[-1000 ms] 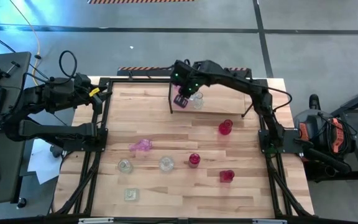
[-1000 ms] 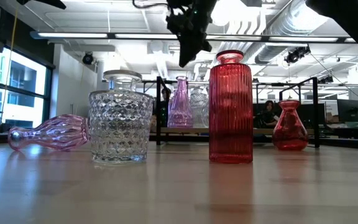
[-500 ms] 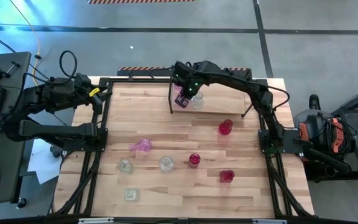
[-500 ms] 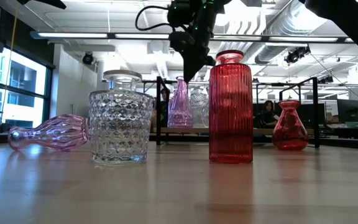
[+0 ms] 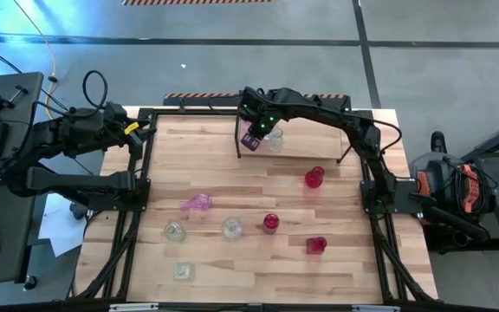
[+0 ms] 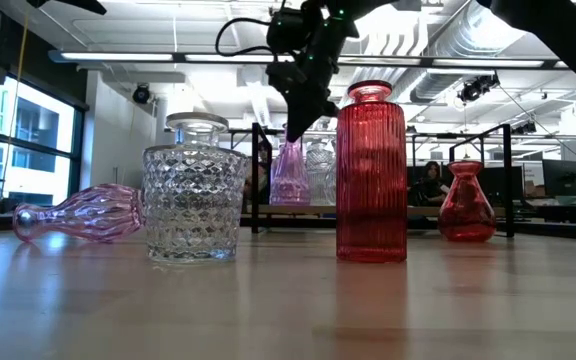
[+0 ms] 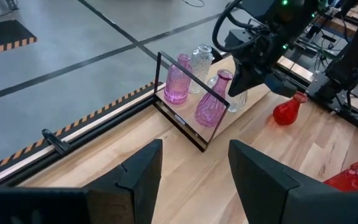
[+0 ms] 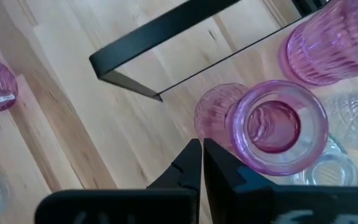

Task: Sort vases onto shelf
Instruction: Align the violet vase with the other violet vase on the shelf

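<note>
Right claw (image 8: 201, 163) lower (shut) beside ribbed pink vase (image 8: 272, 124).

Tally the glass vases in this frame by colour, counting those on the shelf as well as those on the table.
Pale pink glass vases: 3
Red glass vases: 3
Clear glass vases: 5 (the second clear one at the shelf is partly hidden)
Total: 11

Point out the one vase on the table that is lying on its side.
The pale pink ribbed vase on the table's left half, with its neck pointing left in the low view. Every other vase stands upright.
</note>
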{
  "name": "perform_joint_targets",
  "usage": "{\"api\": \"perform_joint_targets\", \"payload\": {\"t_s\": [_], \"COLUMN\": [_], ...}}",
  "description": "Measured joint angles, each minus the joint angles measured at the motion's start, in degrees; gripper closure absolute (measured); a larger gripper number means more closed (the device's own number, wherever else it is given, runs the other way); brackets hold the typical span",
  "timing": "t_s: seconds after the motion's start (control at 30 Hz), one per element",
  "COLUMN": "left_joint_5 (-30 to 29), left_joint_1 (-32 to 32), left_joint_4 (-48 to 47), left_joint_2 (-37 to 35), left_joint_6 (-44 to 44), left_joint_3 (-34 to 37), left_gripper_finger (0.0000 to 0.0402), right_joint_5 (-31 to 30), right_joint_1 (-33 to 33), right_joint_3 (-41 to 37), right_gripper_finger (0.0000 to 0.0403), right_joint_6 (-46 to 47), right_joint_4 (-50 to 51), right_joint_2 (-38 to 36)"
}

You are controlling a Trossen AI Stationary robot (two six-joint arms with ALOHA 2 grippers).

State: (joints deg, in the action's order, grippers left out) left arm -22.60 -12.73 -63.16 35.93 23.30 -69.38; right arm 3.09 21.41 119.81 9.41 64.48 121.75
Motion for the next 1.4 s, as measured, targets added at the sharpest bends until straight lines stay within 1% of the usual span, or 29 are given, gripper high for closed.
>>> {"api": "perform_joint_targets", "payload": {"t_s": [0.77,1.03,1.4], "left_joint_5": [-0.04,-0.04,0.98], "left_joint_1": [0.01,0.0,0.0], "left_joint_4": [0.0,0.02,0.01], "left_joint_2": [-0.01,0.0,-0.01], "left_joint_6": [0.1,0.1,0.1], "left_joint_3": [0.0,0.0,0.0], "left_gripper_finger": [0.0225,0.0225,0.0225], "right_joint_5": [0.13,-1.02,-1.07], "right_joint_1": [1.68,2.28,2.26], "right_joint_3": [-0.04,-0.04,-0.04], "right_gripper_finger": [0.0403,0.0403,0.0403], "right_joint_6": [-0.63,-0.63,-0.35], "right_joint_4": [-4.22,-4.57,-6.57], "right_joint_2": [0.2,0.2,0.2]}}
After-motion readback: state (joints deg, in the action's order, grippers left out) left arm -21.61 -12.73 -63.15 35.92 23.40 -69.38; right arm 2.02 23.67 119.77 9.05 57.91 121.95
